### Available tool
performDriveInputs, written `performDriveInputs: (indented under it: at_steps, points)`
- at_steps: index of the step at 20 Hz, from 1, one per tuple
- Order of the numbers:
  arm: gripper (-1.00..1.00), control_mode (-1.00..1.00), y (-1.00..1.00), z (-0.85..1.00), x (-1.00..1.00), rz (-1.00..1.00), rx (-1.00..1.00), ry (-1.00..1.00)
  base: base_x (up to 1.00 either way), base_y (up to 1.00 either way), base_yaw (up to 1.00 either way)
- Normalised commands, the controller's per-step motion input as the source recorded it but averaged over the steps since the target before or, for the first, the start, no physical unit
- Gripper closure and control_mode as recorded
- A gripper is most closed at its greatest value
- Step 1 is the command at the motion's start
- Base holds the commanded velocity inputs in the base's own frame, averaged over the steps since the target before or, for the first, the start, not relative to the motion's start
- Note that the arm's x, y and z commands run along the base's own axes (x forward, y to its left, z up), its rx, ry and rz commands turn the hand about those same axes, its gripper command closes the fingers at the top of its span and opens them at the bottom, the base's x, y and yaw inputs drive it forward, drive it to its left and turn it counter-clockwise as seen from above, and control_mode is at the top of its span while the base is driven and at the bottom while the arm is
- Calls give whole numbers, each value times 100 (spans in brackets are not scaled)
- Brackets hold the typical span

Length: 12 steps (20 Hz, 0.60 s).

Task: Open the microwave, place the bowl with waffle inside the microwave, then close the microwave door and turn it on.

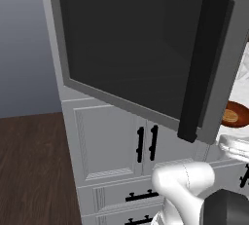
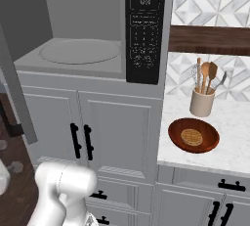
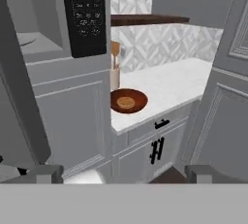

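The microwave (image 2: pixel 80 51) stands open, its round turntable bare and the black keypad (image 2: pixel 145 29) to the right of the cavity. The microwave door (image 1: pixel 131 48) is swung out wide toward me, its black bar handle (image 1: pixel 202 63) on the free edge. The bowl with waffle (image 2: pixel 194 135) rests on the white marble counter (image 2: pixel 229 146) to the right of the microwave; the hand view has the bowl (image 3: pixel 128 101) ahead at mid-distance. My gripper (image 3: pixel 125 174) is open, its fingertips (image 3: pixel 46 173) far apart with nothing between them, well short of the bowl and higher than the counter.
A beige holder with wooden utensils (image 2: pixel 202 100) stands just behind the bowl. White cabinet doors with black handles (image 2: pixel 80 141) sit under the microwave, and drawers (image 2: pixel 229 186) under the counter. A tall cabinet (image 3: pixel 227 97) bounds the counter on the far side.
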Motion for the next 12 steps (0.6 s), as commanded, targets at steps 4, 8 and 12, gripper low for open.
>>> performDriveInputs:
  at_steps: [4,8,12]
  points:
    - [-100,-100,-100,0,-16,0,31,-9,0,0,0]
    - [-100,-100,-100,-7,25,6,43,-38,0,0,0]
    - [-100,-100,-86,-5,37,35,52,-33,0,0,0]
